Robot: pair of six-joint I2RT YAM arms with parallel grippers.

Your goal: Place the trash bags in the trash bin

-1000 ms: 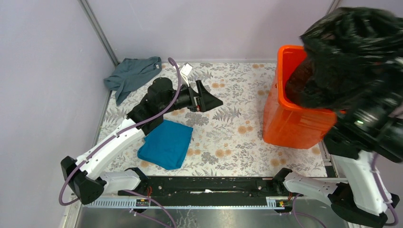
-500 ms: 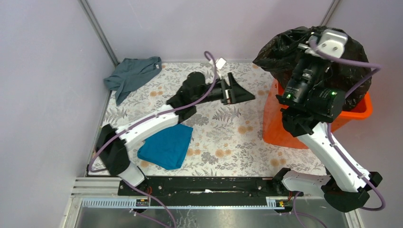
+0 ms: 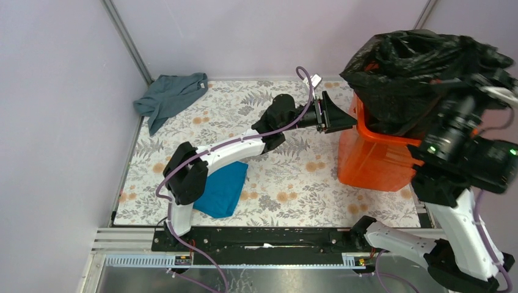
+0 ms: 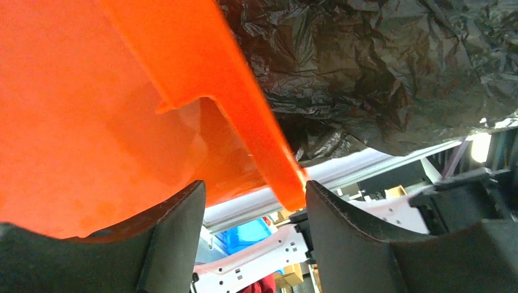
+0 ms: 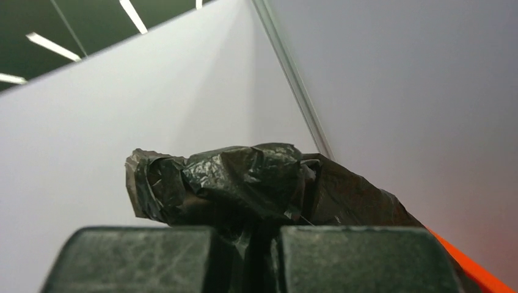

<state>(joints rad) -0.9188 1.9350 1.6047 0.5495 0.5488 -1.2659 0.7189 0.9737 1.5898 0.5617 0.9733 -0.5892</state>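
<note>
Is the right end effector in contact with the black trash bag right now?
Touching. The right wrist view shows the right end effector shut, with the trash bag pinched between its two fingers.

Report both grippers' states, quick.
Left gripper: open, jaws either side of the rim of the bright orange plastic trash bin.
Right gripper: shut on the crumpled black plastic trash bag.

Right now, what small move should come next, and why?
Probably close the left gripper on the rim of the trash bin to steady it: its jaws straddle the rim, not yet clamped, while the right gripper holds the trash bag bunched over the opening.
</note>
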